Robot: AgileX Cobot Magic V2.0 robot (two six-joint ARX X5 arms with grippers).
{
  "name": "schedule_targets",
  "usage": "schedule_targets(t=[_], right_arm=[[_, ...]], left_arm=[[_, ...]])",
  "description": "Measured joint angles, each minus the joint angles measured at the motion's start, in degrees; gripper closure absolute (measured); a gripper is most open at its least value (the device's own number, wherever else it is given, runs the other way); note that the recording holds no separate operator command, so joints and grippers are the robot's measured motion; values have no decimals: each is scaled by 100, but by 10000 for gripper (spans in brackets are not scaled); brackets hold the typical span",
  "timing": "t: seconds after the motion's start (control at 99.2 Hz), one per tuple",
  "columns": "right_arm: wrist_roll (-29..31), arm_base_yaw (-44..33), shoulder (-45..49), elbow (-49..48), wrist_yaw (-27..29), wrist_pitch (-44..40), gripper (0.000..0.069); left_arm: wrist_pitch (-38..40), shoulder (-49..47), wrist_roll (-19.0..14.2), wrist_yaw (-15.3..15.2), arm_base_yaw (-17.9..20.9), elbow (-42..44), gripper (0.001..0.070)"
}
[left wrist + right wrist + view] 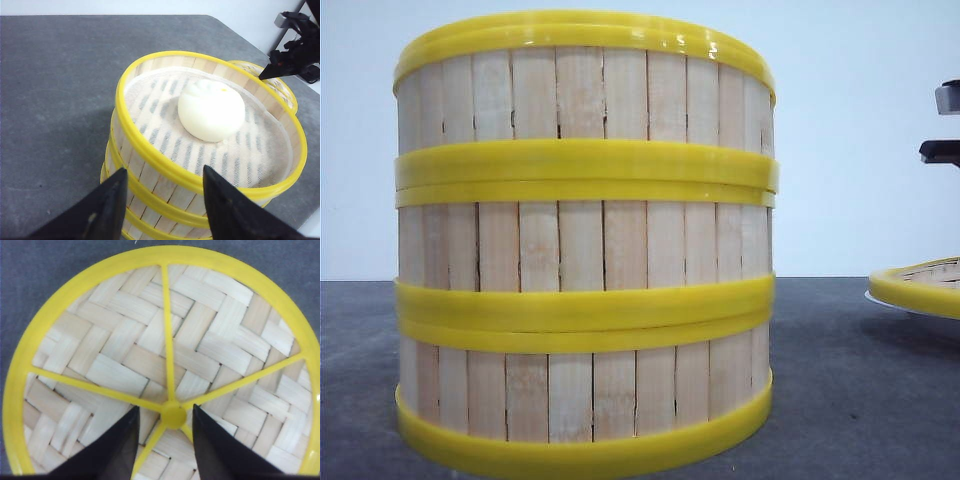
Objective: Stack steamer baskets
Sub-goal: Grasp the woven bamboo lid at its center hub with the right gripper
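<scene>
- Three steamer baskets [584, 245] stand stacked in one straight column on the dark grey table [840, 400], close to the front camera and filling the left and middle of its view.
- The stack's yellow rims line up flush; the bottom rim sits flat on the table.
- The top basket is uncovered. Inside, on a white cloth liner [165, 107], lies one white bun [211, 110].
- The left gripper [162, 202] hovers just outside the stack's rim, fingers spread apart and holding nothing.
- One woven lid [165, 365] with yellow rim and spokes lies to the right of the stack, apart from it, its edge just visible in the front view.
- The right gripper [164, 437] hangs directly over the lid's centre knob [173, 415], fingers parted on either side of it; whether they touch it cannot be told.
- Bare table stretches to the left of the stack and between stack and lid.
- The table's far edge curves near the lid.
</scene>
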Motion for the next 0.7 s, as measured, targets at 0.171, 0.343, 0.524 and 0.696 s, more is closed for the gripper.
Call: schedule_targets(t=[0.171, 0.343, 0.524, 0.696], right_arm=[[0, -2, 57, 2, 66, 2, 533], [-17, -4, 57, 2, 127, 24, 624], [-22, -4, 57, 2, 131, 85, 634], [-22, -4, 57, 4, 131, 103, 634]], left_arm=[[2, 0, 2, 0, 0, 0, 428], [2, 0, 4, 0, 0, 0, 428], [2, 0, 4, 0, 0, 0, 428], [0, 0, 4, -2, 0, 0, 428]])
